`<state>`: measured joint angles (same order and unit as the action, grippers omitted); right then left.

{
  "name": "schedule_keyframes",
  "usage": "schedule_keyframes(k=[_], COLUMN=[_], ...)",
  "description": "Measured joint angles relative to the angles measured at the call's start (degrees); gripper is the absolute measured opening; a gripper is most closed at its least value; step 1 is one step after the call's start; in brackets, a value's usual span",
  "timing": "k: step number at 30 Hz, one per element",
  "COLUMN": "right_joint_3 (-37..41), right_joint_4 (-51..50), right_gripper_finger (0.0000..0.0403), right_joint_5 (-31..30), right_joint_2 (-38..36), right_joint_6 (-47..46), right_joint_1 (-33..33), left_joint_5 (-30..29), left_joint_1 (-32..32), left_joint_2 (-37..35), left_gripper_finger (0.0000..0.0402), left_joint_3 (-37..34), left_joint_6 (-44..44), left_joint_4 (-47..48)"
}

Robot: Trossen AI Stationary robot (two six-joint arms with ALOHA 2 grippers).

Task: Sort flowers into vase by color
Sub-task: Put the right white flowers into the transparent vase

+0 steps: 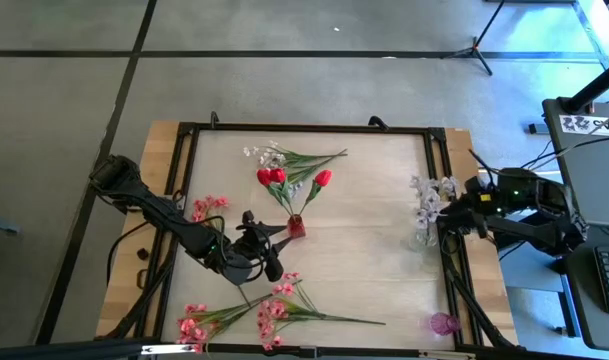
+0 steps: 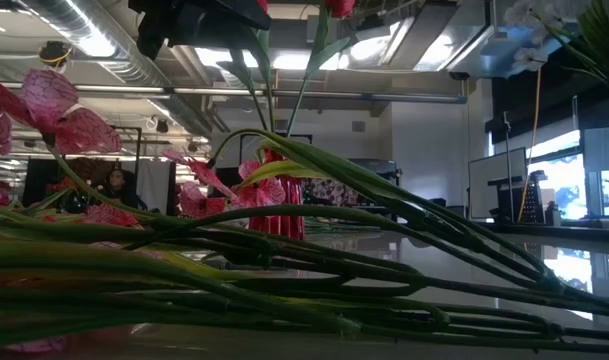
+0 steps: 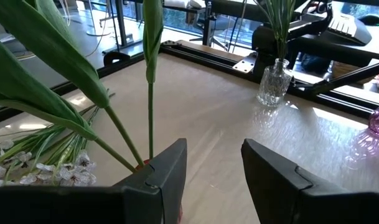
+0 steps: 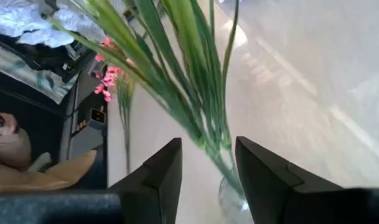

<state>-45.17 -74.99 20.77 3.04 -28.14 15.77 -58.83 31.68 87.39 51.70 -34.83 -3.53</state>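
mostly light, floppy stuff: flowers with thin wire-like stems, likely springy, best pinched low on the bare stem, not on blooms. red tulips [image 1: 275, 177] stand in small red vase [image 1: 296, 227] mid table; white sprigs [image 1: 431, 190] in clear vase [image 1: 425, 236] at right edge; pink sprays [image 1: 274, 312] lie loose at front, more pink [image 1: 206, 206] at left, a white sprig [image 1: 274, 155] at back. left gripper [image 1: 272, 237] apart, empty, just beside red vase. right gripper [image 1: 452, 222] parted around white stems at clear vase, grip unclear. pale smooth table [image 1: 374, 250], black frame; purple vase [image 1: 443, 324] at front right corner. open workshop room behind.
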Motion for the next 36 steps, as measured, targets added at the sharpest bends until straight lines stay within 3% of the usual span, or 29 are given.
schedule_keyframes(k=[6, 12, 26, 31, 34, 36], right_joint_3=[-2.43, 0.39, 0.98, -3.18, -6.77, -8.52], right_joint_4=[-4.54, -5.73, -13.12, -14.28, -8.59, -7.18], right_gripper_finger=[0.015, 0.015, 0.015, 0.015, 0.015, 0.015], right_joint_5=[3.52, 6.13, 22.49, 17.57, 11.57, 12.0], right_joint_2=[0.1, 0.1, 0.1, 0.1, 0.08, 0.08], right_joint_6=[-6.17, -7.19, 10.41, 22.24, 24.23, 25.37], right_joint_1=[0.0, 3.11, 24.5, 30.58, 32.74, 33.61], left_joint_5=[0.0, 0.0, -0.02, -0.02, -0.02, -0.02], left_joint_1=[0.0, 0.0, 0.1, 0.11, 0.11, 0.11], left_joint_2=[0.0, 0.0, 0.0, 0.0, 0.0, 0.0], left_gripper_finger=[0.0151, 0.0151, 0.0151, 0.0151, 0.0151, 0.0151], left_joint_3=[0.0, 0.0, 0.0, 0.0, 0.0, 0.0], left_joint_6=[0.01, 0.61, 3.96, 3.98, 3.98, 3.92], left_joint_4=[0.0, 0.0, 0.02, 0.02, 0.02, 0.02])
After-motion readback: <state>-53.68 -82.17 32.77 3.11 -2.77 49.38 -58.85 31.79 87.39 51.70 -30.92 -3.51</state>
